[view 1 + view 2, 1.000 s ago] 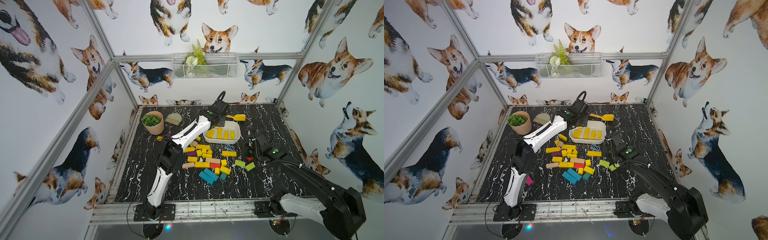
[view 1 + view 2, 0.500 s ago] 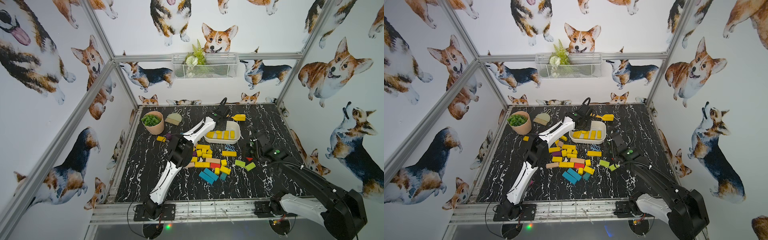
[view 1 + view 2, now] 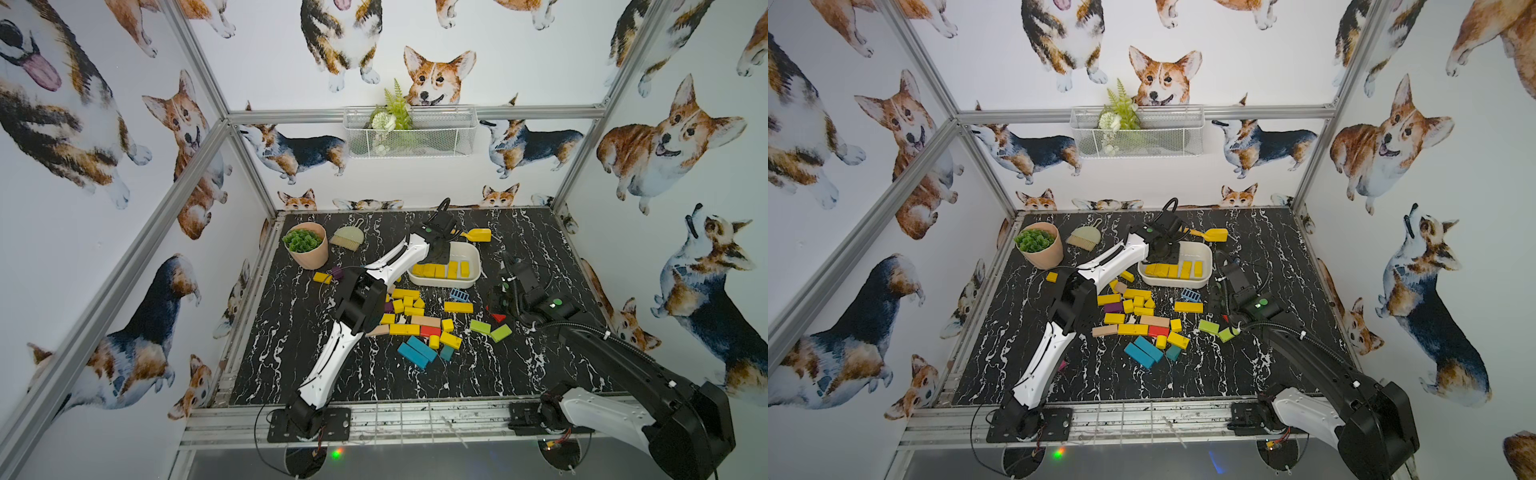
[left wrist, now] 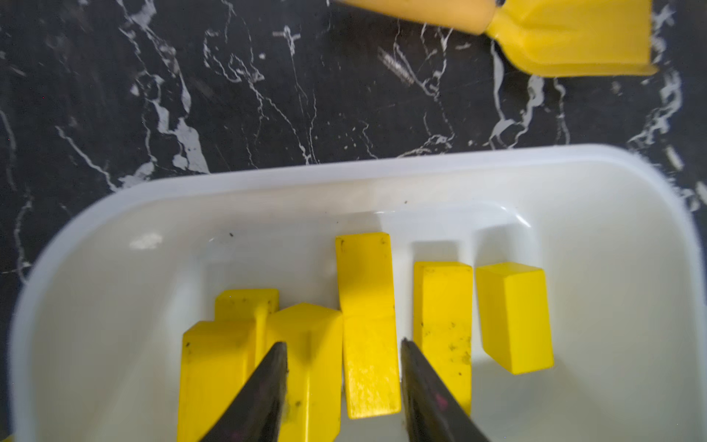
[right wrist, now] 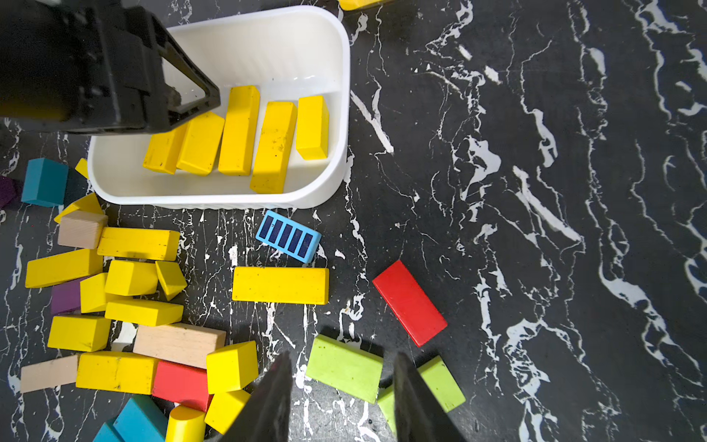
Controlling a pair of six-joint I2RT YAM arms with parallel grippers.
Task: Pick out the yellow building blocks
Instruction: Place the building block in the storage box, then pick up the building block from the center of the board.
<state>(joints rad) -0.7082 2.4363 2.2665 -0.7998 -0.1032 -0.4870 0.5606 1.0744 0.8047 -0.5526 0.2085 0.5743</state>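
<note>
Several yellow building blocks lie side by side in the white tub, which shows in both top views. My left gripper hangs low over them, open, with the blocks lying loose on the tub floor beneath its jaws. More yellow blocks are mixed into the pile on the table. A long yellow bar lies apart from it, and a lone one sits at the left. My right gripper hovers open above a green block, holding nothing.
A yellow plastic shovel lies behind the tub. A plant pot and a brush stand at the back left. Red, blue, purple and tan blocks and a blue grid piece lie among the pile.
My left gripper has come down over the tub and its jaws have spread apart. The right arm has moved slightly to the right.
</note>
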